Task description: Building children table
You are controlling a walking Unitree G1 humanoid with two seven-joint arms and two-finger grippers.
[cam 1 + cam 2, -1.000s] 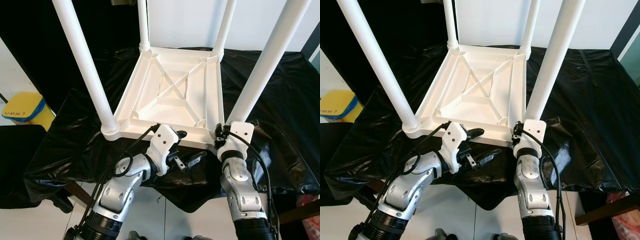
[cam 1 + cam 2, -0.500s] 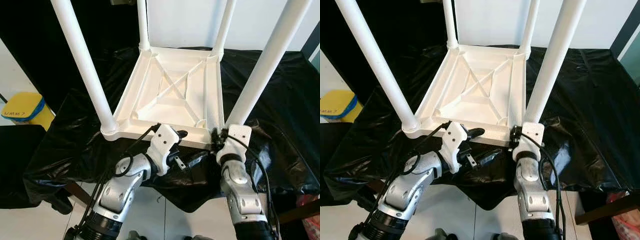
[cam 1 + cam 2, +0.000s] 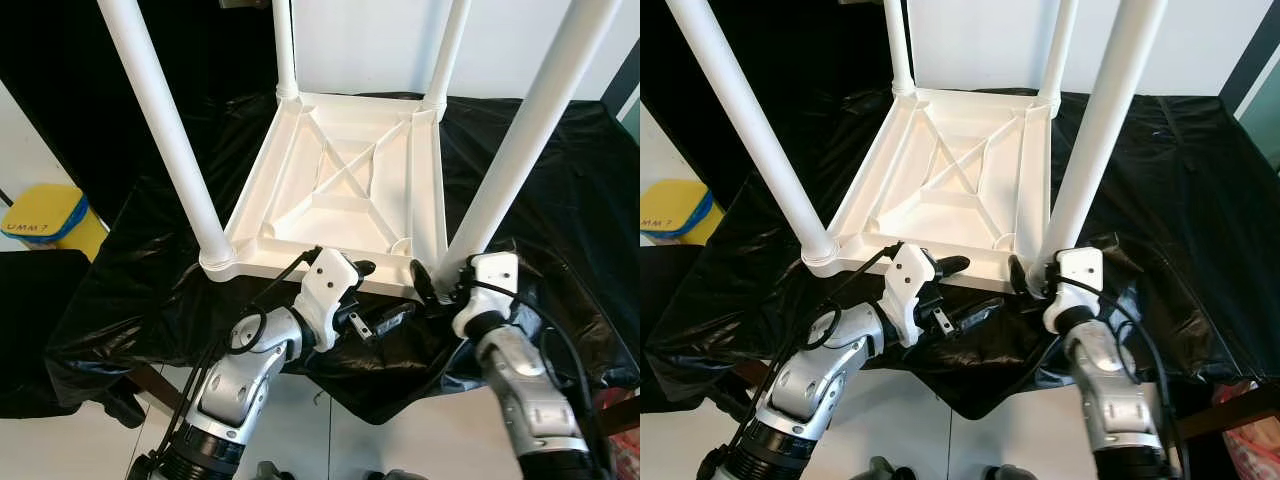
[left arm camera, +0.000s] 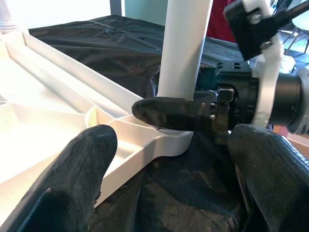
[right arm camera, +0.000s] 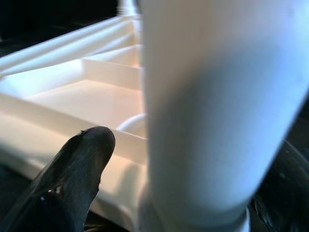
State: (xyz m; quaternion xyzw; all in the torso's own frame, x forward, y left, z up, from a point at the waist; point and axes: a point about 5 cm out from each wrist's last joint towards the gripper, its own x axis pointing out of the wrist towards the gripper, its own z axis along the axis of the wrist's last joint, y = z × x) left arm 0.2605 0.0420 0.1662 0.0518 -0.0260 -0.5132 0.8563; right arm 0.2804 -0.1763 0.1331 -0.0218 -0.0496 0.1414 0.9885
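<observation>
A white children's table (image 3: pixel 300 262) lies upside down on a black sheet (image 3: pixel 560 180), its legs pointing up. My right gripper (image 3: pixel 445 275) is open around the base of the near right leg (image 3: pixel 520 130); in the right wrist view one finger (image 5: pixel 72 179) sits on each side of that leg (image 5: pixel 212 121). In the left wrist view one right finger (image 4: pixel 178 113) lies across the leg's foot. My left gripper (image 3: pixel 380 292) hangs open just in front of the table's near rim, left of that leg, holding nothing. The near left leg (image 3: pixel 160 130) stands untouched.
The sheet-covered surface ends just past the table's near rim, with white floor below. A yellow and blue object (image 3: pixel 40 215) and a dark seat (image 3: pixel 30 300) sit at the left. Something red (image 3: pixel 615 410) shows at the lower right.
My right wrist has swung from in front of the near right leg round to its right side, fingers staying at the leg's base. The left gripper has stayed put.
</observation>
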